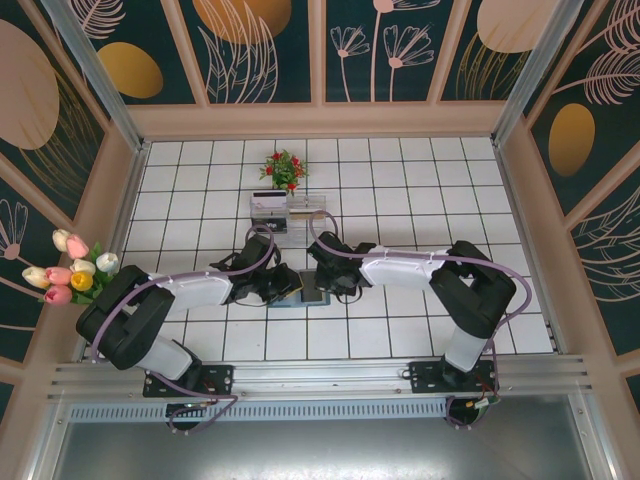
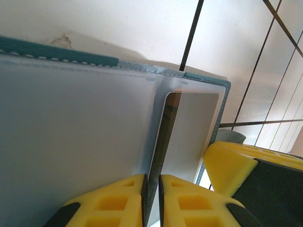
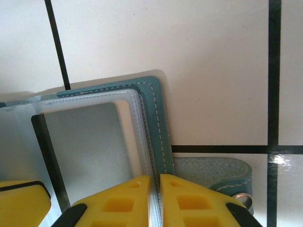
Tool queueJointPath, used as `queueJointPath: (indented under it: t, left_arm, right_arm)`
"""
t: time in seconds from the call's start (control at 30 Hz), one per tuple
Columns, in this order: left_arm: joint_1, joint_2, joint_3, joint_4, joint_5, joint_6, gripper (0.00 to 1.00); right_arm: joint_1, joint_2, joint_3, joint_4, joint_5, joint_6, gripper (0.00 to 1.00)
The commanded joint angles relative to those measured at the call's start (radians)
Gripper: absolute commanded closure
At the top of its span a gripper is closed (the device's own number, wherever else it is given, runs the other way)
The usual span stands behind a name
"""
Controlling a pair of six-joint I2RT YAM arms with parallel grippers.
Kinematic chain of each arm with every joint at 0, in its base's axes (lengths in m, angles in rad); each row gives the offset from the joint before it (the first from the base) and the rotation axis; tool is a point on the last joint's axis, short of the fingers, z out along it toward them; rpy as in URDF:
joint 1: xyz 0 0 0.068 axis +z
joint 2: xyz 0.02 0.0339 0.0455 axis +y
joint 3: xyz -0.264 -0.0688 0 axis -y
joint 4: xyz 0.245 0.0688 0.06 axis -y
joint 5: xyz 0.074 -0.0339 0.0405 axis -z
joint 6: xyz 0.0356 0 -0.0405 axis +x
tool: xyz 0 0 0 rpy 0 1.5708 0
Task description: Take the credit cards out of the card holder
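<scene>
Two arms, both reaching into the middle of the white tiled tabletop (image 1: 400, 190), and they meet over one teal card holder (image 1: 310, 296) lying open between them. Up close, the left fingers (image 2: 113, 205) are nearly closed at the edge of one card with a dark stripe, in a clear sleeve. Barely a sliver of gap shows between the two yellow pads. Beside that dark stripe, the rest of the card (image 2: 191, 135) sits pale inside its clear pocket, rounded corner and all. On the other side, the right fingers (image 3: 118, 203) are clamped on the card holder's stitched teal edge together with the stack of clear sleeves, pinning it flat on the tiles. One closure strap (image 3: 222, 172) trails off to the side on the tabletop, with one metal snap (image 3: 244, 197) at its tip. So that's one card I can count in the holder (any more tucked under the frosted sleeves I cannot tell). At the far side of the tabletop, well apart from the action, stands one clear acrylic rack (image 1: 290, 212), and just beyond it one small bunch of red flowers (image 1: 284, 168). One bunch of tulips (image 1: 72, 268) hangs at the left wall.
</scene>
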State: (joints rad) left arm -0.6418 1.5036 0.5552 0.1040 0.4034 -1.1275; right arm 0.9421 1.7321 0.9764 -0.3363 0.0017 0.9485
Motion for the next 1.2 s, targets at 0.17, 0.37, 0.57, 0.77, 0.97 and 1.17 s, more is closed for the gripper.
queueJointPath:
  t: [0.17, 0.37, 0.57, 0.77, 0.97, 1.17]
  left_arm:
    - [-0.005, 0.020, -0.009, -0.010, -0.013, 0.032, 0.76]
    - [-0.004, 0.054, 0.000, 0.023, 0.024, 0.060, 0.78]
    - [-0.003, 0.063, 0.001, 0.038, 0.041, 0.095, 0.78]
    - [0.001, 0.056, -0.003, 0.040, 0.042, 0.119, 0.80]
    - [0.004, 0.046, -0.004, 0.052, 0.051, 0.127, 0.84]
    - [0.011, 0.037, -0.004, 0.042, 0.054, 0.140, 0.88]
  right_arm:
    - [-0.006, -0.014, -0.033, -0.004, -0.011, -0.012, 0.84]
    - [-0.006, 0.004, -0.033, -0.001, -0.011, -0.017, 0.84]
    - [-0.007, 0.012, -0.042, 0.006, -0.017, -0.019, 0.84]
    - [-0.005, 0.019, -0.045, 0.006, -0.020, -0.020, 0.84]
    - [-0.005, 0.028, -0.044, 0.006, -0.024, -0.022, 0.84]
    - [-0.005, 0.029, -0.042, 0.003, -0.022, -0.022, 0.84]
